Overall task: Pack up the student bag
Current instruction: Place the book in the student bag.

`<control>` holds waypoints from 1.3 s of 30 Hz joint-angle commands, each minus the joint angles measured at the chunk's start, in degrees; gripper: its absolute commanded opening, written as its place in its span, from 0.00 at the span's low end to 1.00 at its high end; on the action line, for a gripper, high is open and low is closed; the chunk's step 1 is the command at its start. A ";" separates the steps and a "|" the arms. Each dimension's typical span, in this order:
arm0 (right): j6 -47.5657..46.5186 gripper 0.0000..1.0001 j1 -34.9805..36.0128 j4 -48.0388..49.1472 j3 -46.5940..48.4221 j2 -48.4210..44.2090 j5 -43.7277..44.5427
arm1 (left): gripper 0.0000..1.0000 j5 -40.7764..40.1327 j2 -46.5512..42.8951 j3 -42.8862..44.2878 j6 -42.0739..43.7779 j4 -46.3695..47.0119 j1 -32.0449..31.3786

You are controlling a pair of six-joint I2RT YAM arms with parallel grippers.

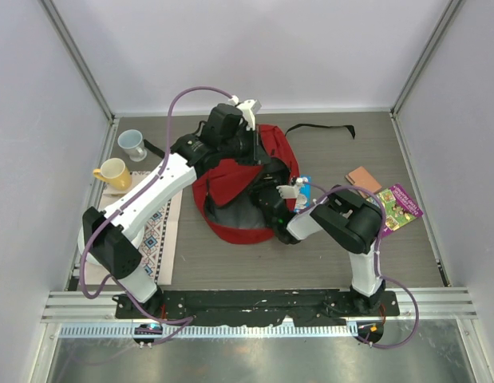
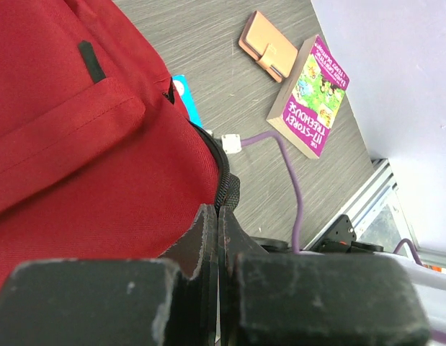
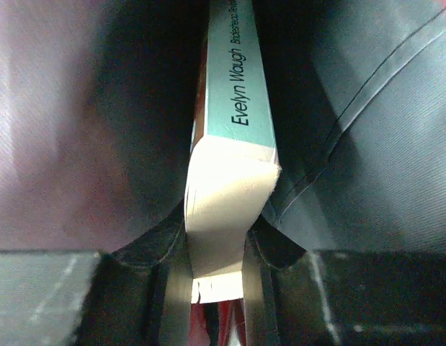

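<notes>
Pinching zipper rim of student bag, laid far-to-near, mouth nearward, in fully closed left pincer; clamping paperback inside with right pincer; bare bench nearward.

Teal book spine: "Evelyn Waugh"; purple book: seemingly "117-Storey Treehouse".

Cut off at the right wrist view's top edge: the spine title of the Evelyn Waugh paperback (only "Brideshead" reads whole). Lost in the dark inside the student bag: that book's far end. Half hidden behind the bag in the left wrist view: a blue card.
</notes>
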 commanded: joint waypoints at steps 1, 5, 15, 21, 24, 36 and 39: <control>1.93 0.05 2.74 4.88 5.98 0.73 7.96 | 0.00 2.58 -3.12 1.15 -1.28 2.41 0.31; 4.21 0.08 2.92 -1.11 6.61 0.65 5.23 | 0.00 2.93 -2.68 1.24 -1.28 2.93 0.39; 4.40 0.70 2.83 0.55 -0.59 0.21 -8.13 | 0.00 3.82 -1.89 1.06 -1.10 3.47 0.66; 0.88 0.80 2.83 -4.02 -4.54 -7.52 -11.20 | 0.00 3.46 -2.59 -0.87 -0.75 3.55 1.36; 0.26 0.80 2.92 -10.06 -5.08 -12.08 -12.26 | 0.00 3.20 -3.29 -1.83 -0.66 3.73 1.98; -0.01 0.01 2.31 -4.31 0.26 -6.92 -6.92 | 0.00 4.86 -4.87 -4.12 -2.42 5.57 2.94; 1.84 0.01 2.22 -2.71 4.48 -2.79 -1.03 | 0.00 5.39 -5.22 -4.21 -2.95 5.66 2.94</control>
